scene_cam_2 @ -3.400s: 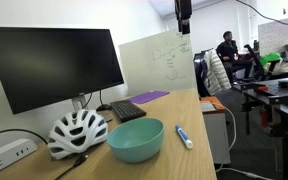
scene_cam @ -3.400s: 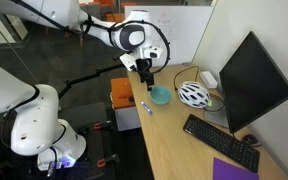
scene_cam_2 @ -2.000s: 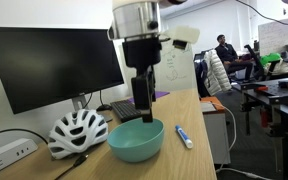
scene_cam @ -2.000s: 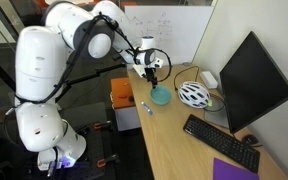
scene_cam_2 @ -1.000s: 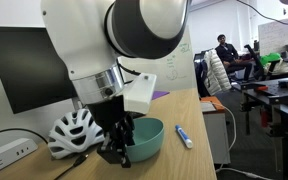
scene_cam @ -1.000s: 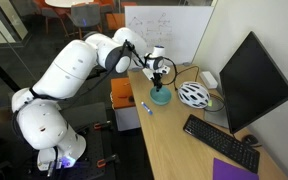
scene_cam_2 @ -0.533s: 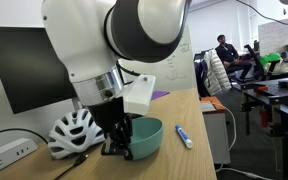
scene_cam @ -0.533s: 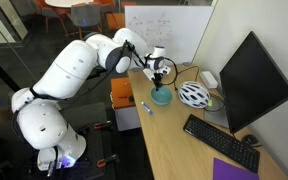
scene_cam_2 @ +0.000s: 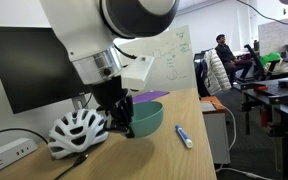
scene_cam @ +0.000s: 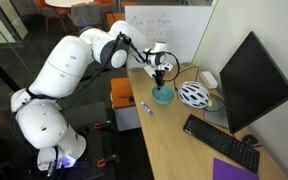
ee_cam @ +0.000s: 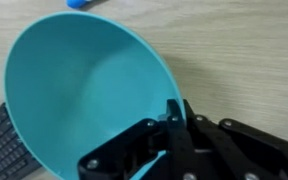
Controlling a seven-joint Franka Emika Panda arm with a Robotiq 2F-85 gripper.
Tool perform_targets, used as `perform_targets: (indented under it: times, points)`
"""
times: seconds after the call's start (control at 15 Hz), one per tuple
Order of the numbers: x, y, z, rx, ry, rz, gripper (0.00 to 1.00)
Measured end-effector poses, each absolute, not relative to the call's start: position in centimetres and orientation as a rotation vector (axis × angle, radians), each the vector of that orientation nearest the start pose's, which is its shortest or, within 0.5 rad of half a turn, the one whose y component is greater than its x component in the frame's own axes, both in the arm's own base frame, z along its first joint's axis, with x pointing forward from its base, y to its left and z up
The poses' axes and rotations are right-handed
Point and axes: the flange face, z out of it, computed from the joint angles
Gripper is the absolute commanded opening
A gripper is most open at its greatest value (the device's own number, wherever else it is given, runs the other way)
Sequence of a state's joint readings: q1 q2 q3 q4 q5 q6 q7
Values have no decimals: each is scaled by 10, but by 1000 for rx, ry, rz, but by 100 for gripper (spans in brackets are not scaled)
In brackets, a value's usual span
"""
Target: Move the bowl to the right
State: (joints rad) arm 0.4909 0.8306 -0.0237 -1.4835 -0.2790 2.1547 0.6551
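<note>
Just beside the white helmet (scene_cam_2: pixel 77 130), teal bowl (scene_cam_2: pixel 146 116) hangs tilted, raised off the desk (scene_cam_2: pixel 174 162). Gripper (scene_cam_2: pixel 124 126) is clamped on the bowl's rim at the helmet side. Blue marker (scene_cam_2: pixel 182 137) lies past the bowl, away from the helmet.

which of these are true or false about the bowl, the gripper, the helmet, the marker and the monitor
1. The gripper pinches the rim of the bowl between its fingers. True.
2. The helmet sits inside the bowl. False: it lies beside the bowl on the desk.
3. A blue marker lies on the desk. True.
4. The monitor shows a bright picture. False: its screen is dark.
</note>
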Motion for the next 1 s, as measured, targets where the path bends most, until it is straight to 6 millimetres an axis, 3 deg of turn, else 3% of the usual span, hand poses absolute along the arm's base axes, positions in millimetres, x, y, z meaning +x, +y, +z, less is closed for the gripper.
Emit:
perform_targets:
  times: [0.33,0.53,0.73,1.0]
  points:
    - [610,208,165,-3499,193,147,1]
    - [581,149,164,-3497,293,216,1]
    - [539,115,159,-3467,320,177,1]
    - [487,91,146,-3442,245,-30,1]
